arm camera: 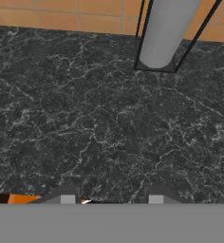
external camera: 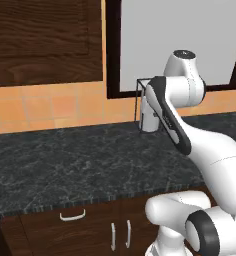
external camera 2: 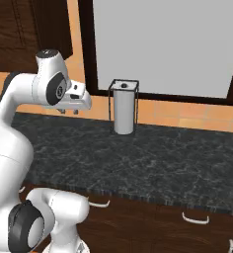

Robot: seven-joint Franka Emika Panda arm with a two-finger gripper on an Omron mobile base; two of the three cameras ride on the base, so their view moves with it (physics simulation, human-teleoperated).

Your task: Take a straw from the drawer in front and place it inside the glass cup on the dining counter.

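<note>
Two fingertips (arm camera: 68, 198) are peeking up, spread wide and empty, below black granite counter (arm camera: 85, 123); paper towel holder (arm camera: 168, 33) is standing upright, upper right.

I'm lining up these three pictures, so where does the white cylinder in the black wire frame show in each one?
Left base view: white cylinder mid-right, at the black counter's back, partly behind the arm.
Right base view: center, in full, against the orange tiles.
Hand view: top, right of center, its upper part cut off.
Shared landmark: the orange tile wall directly behind it.
</note>
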